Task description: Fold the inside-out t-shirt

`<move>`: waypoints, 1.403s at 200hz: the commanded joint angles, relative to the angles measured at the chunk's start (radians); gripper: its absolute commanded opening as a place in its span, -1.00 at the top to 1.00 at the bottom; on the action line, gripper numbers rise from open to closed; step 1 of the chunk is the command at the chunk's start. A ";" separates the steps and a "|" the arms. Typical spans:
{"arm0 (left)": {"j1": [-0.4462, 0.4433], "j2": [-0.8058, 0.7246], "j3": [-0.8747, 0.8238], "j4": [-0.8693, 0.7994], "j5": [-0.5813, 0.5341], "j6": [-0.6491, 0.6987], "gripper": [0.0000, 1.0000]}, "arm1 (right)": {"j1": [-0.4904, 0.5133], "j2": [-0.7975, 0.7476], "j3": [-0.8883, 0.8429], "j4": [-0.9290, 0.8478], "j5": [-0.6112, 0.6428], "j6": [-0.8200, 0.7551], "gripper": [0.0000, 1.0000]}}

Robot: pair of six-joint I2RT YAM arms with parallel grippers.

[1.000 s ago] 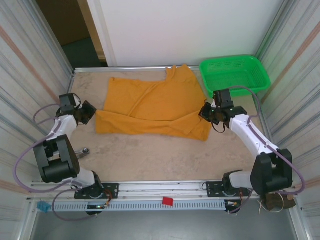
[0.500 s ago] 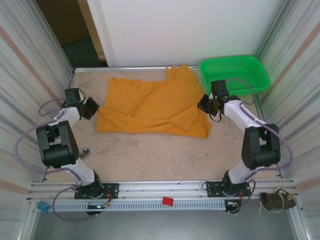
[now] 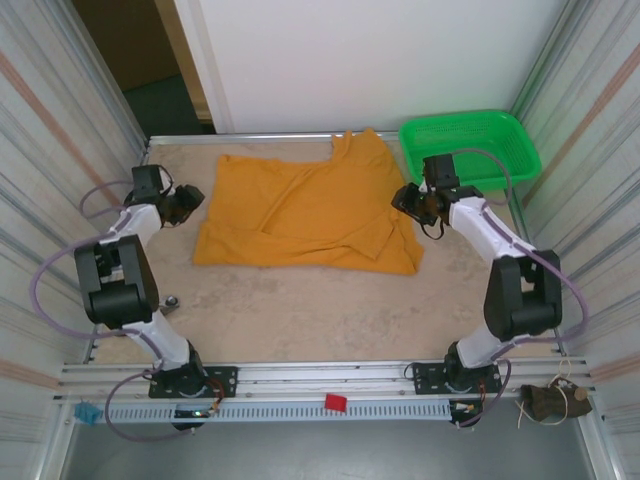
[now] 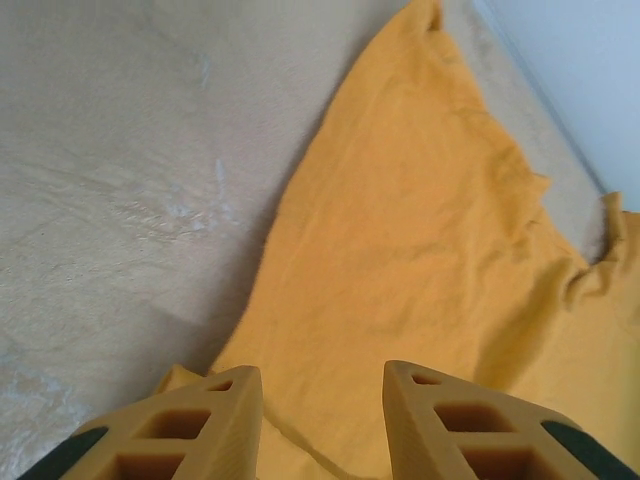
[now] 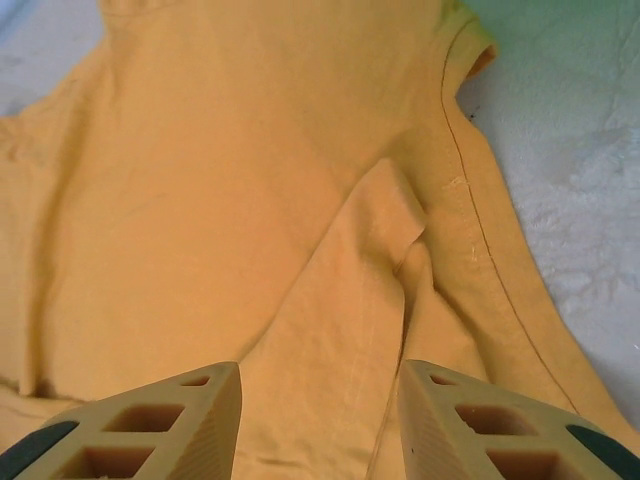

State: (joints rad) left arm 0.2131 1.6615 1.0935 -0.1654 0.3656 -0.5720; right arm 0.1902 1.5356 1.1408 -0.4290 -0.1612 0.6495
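The inside-out t-shirt (image 3: 310, 215) is mustard-orange and lies rumpled and partly doubled over across the far half of the table. My left gripper (image 3: 188, 200) is at its left edge. In the left wrist view that gripper (image 4: 322, 400) is open, its fingers (image 4: 215, 420) apart over the shirt's edge (image 4: 420, 250), with no cloth pinched between them. My right gripper (image 3: 403, 200) is at the shirt's right side, near a sleeve. It (image 5: 320, 400) also stands open above a folded flap of the shirt (image 5: 250, 200), gripping nothing.
A green plastic basket (image 3: 470, 150) stands at the far right corner, just behind the right arm. Striped side walls close in the table on the left and right. Bare tabletop (image 3: 300, 310) stretches between the shirt and the arm bases.
Both grippers were shut on the shirt's near corners and have carried them away from the bases. Their jaws have now opened and the cloth lies released.
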 commanded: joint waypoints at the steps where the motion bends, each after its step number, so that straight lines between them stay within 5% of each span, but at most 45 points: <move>1: -0.023 -0.154 -0.080 -0.016 0.006 0.005 0.27 | 0.049 -0.098 -0.080 -0.040 0.010 0.002 0.14; 61: -0.139 -0.372 -0.320 -0.024 -0.025 0.000 0.25 | 0.203 -0.112 -0.263 0.020 0.056 0.102 -0.01; 106: -0.149 -0.406 -0.387 -0.014 -0.024 -0.014 0.25 | 0.280 0.013 -0.267 0.081 0.061 0.129 0.20; 190: -0.150 -0.418 -0.406 0.001 -0.015 -0.019 0.25 | 0.290 0.104 -0.236 0.096 0.091 0.136 0.26; 229: -0.150 -0.422 -0.413 0.005 -0.011 -0.018 0.25 | 0.280 0.112 -0.215 0.092 0.087 0.130 0.47; 280: -0.150 -0.428 -0.426 0.018 -0.007 -0.025 0.26 | 0.262 0.130 -0.184 0.079 0.089 0.115 0.41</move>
State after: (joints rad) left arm 0.0677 1.2652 0.6815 -0.1661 0.3553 -0.5804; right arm 0.4641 1.6363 0.9226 -0.3367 -0.0971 0.7704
